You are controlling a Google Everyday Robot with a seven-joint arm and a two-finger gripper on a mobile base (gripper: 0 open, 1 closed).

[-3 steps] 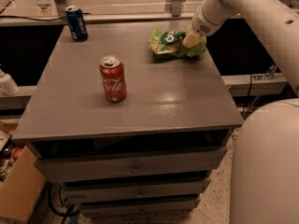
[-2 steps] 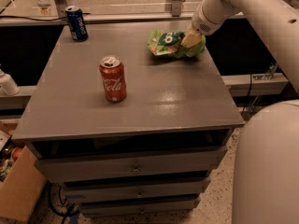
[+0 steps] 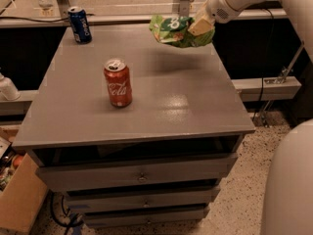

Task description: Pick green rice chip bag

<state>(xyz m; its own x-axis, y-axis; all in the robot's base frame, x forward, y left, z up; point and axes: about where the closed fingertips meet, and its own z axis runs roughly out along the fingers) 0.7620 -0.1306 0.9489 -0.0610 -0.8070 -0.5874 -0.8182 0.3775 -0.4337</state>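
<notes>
Camera view, gripper (image 3: 199,26) holding chip bag (image 3: 170,31) aloft

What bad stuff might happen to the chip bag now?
1. The gripper holds the green rice chip bag near its right end, in the air above the table. The crumpled foil might slip out and drop.
2. Most of the bag sticks out to the left, so a quick swing could shake it loose.

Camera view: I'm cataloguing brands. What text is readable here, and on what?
"Coca-Cola": white script on the red can.
Too blurred to read: white lettering on the blue can.
Unreadable: logo lettering on the green rice chip bag, held above the table by the end effector.
</notes>
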